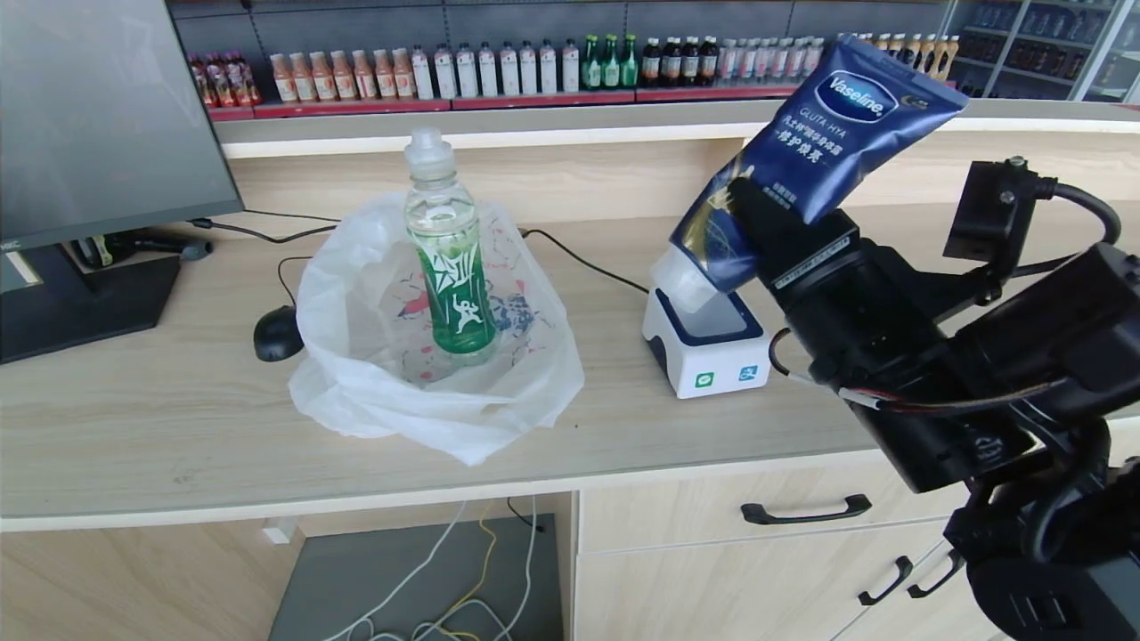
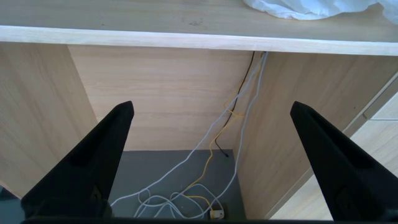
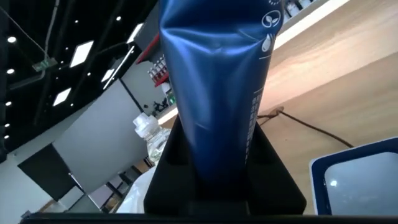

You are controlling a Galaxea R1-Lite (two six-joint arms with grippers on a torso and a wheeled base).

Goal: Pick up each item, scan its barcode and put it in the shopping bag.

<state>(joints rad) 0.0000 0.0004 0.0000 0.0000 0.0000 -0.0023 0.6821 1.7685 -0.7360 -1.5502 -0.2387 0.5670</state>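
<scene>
Beyond the desk's far edge, shelves of bottles (image 1: pixel 534 67) line the room. On the smooth pale desk (image 1: pixel 160 418), midway along its front edge, the thin white shopping bag (image 1: pixel 338 303) slumps open around an upright green bottle (image 1: pixel 454 285). Toward the right end, the right gripper (image 1: pixel 757 223) is clamped on the blue tube (image 1: pixel 837 125), cap down over the scanner (image 1: pixel 712 356). The tube looks light, soft and slick, so a mid-body pinch suits it. The left gripper (image 2: pixel 211 112) gapes empty above and out past the desk's front edge.

Wooden counter (image 1: pixel 178 418) with drawers (image 1: pixel 757 525), bottle shelves (image 1: pixel 534 67) behind
</scene>
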